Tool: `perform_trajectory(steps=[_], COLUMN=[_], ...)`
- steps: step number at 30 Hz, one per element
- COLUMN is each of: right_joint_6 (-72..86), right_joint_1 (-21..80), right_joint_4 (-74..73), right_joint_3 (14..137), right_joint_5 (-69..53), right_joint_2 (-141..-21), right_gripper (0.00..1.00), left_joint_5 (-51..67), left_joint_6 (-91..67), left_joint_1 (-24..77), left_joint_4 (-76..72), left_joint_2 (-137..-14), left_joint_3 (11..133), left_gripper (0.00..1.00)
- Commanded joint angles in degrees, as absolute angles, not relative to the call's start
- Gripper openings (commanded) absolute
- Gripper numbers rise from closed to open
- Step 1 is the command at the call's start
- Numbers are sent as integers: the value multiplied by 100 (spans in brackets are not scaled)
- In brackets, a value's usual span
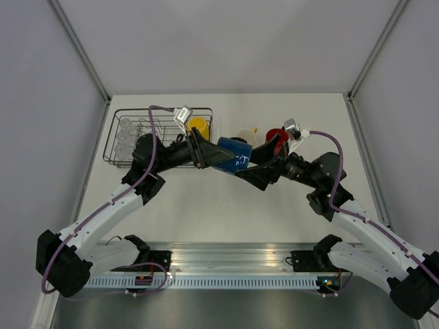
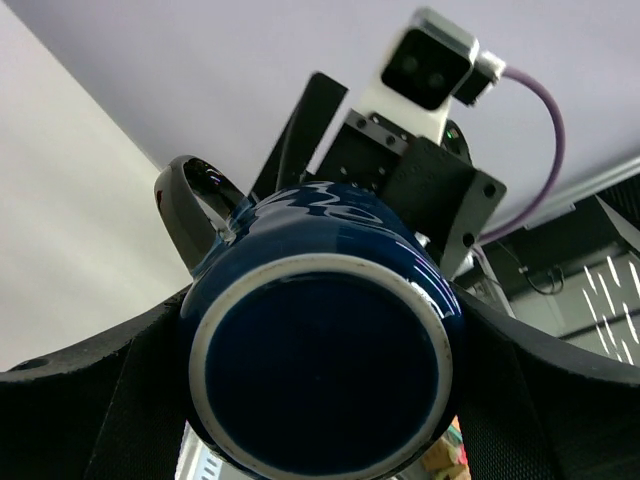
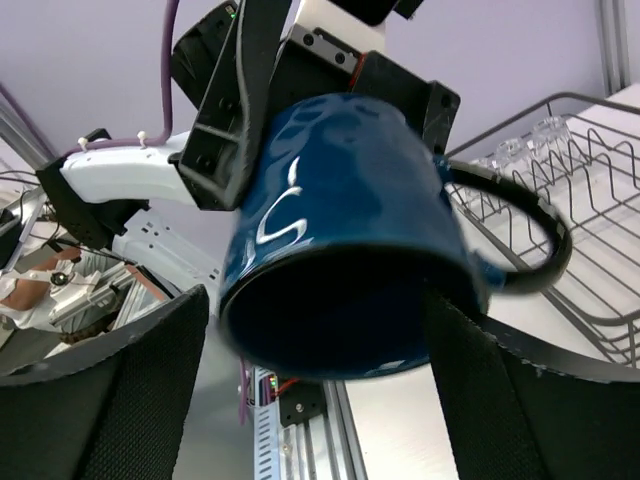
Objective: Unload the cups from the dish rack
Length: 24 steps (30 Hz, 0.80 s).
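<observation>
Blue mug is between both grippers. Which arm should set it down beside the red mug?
Right. The open right gripper straddles the mouth of the dark blue mug, and the red mug stands near it. The left gripper grips the base end.

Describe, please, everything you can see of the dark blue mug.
The dark blue mug is glossy, ceramic-looking, with a loop handle, a white marking on its side and a pale ring around its base. It is held off the table on its side, right of the dish rack: the left pincer clamps its base end, while the open right pincer flanks its mouth.
</observation>
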<state>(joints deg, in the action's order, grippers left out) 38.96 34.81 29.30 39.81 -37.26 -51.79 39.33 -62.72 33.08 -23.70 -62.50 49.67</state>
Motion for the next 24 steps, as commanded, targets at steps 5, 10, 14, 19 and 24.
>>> perform_trajectory(steps=[5,10,14,19,24], right_joint_6=[4148,4131,4096,4008,3929], right_joint_1=[3683,3779,3832,3858,3858], right_joint_4=[4271,4438,4465,4719,4869], right_joint_3=[3780,3674,3665,3508,3375], right_joint_5=[-3806,-3797,-3814,-3876,-3779], right_joint_2=[-5089,-5080,-5115,-4844,-4580], right_gripper=[66,29,6,0,0], left_joint_5=[3191,2646,2627,2777,2742], left_joint_6=[-6758,-7136,-7260,-7085,-7040], left_joint_1=[3928,4157,4236,4245,4236], left_joint_4=[-3498,-4112,-4482,-4579,-4430], left_joint_2=[-6012,-5898,-5889,-5836,-5818], left_joint_3=[4598,4123,3964,3894,3832], left_gripper=[2,2,2,26,100])
